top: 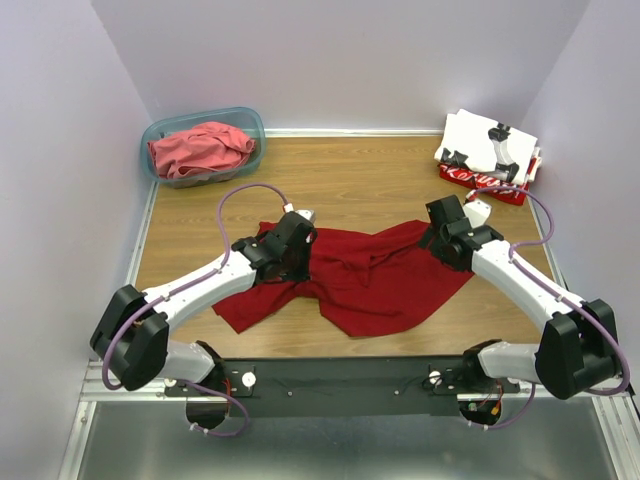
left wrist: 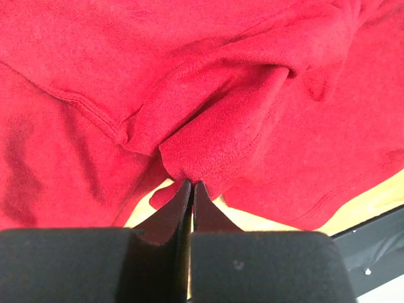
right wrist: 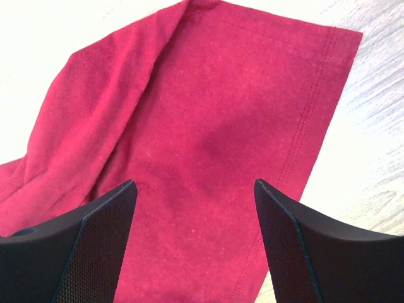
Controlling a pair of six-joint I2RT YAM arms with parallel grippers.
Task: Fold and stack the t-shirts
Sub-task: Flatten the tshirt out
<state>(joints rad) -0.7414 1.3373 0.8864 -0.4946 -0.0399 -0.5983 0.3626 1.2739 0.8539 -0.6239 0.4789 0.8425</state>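
The deep red t-shirt (top: 370, 280) lies crumpled in the middle of the table (top: 370, 180), between the 2 arms. The left gripper (left wrist: 191, 184) has its jaws almost together, the tips touching a fold; whether cloth is pinched I cannot tell. The right gripper (right wrist: 196, 183) stands wide above the shirt's hemmed edge, holding nothing.

My view from the remote station: the wooden desk (top: 370, 185) carries a crumpled deep red t-shirt (top: 370, 285) near centre, a teal tub (top: 200, 113) far left, a folded shirt stack (top: 490, 150) far right.
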